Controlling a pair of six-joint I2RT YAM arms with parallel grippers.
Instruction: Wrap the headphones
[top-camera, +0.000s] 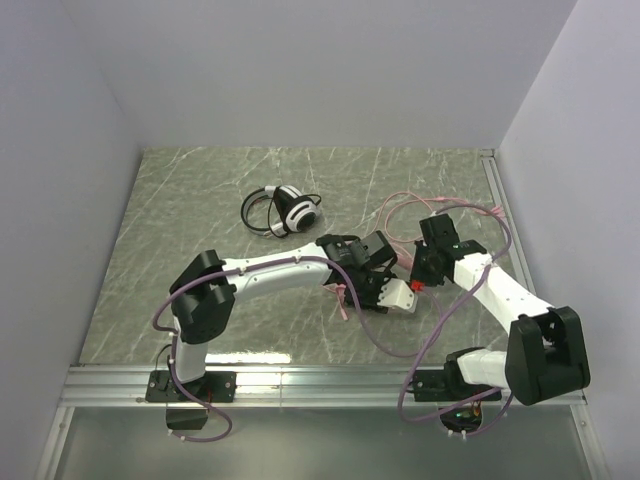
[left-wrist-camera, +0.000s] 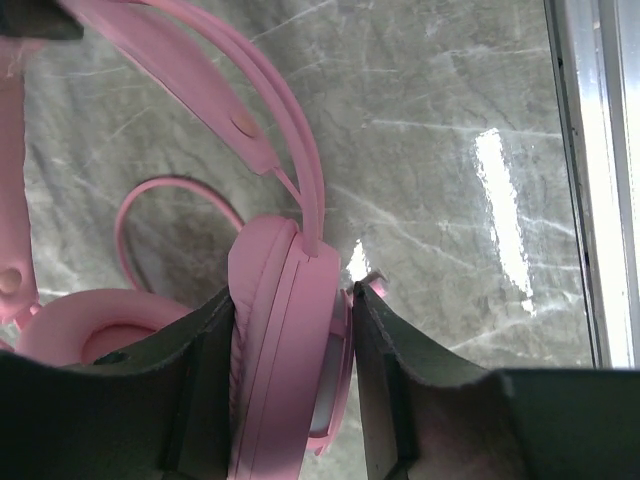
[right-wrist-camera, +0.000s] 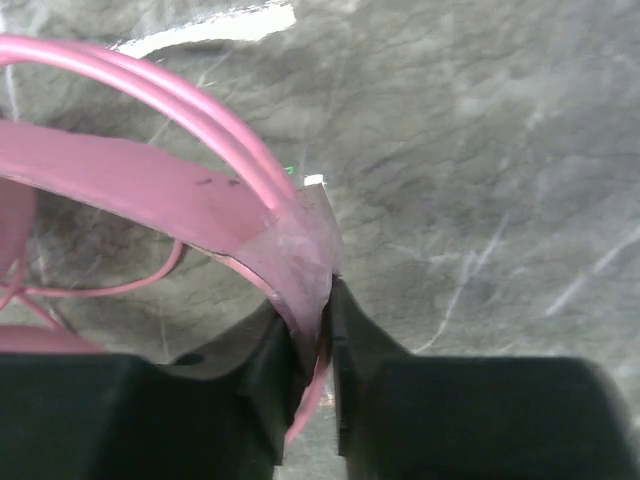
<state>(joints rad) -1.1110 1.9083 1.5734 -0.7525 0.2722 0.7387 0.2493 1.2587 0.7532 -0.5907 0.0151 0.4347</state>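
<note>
Left gripper (left-wrist-camera: 293, 320) has its jaws partway closed, one on each flat side of an earcup of the pink headset (left-wrist-camera: 275, 270), gripping it edge-on. Right gripper (right-wrist-camera: 315, 320) is nearly closed, pinching the headset's flat headband where the thin wire arches meet it. Both grippers meet at the middle-right of the table (top-camera: 200, 200), and the top view does not show whether the headset rests on it. The pink cable (top-camera: 400, 205) trails in loose loops over the table behind the right gripper, towards the right edge. The black headset (top-camera: 285, 210) lies well apart, farther back and to the left, with its black cable curled beside it.
</note>
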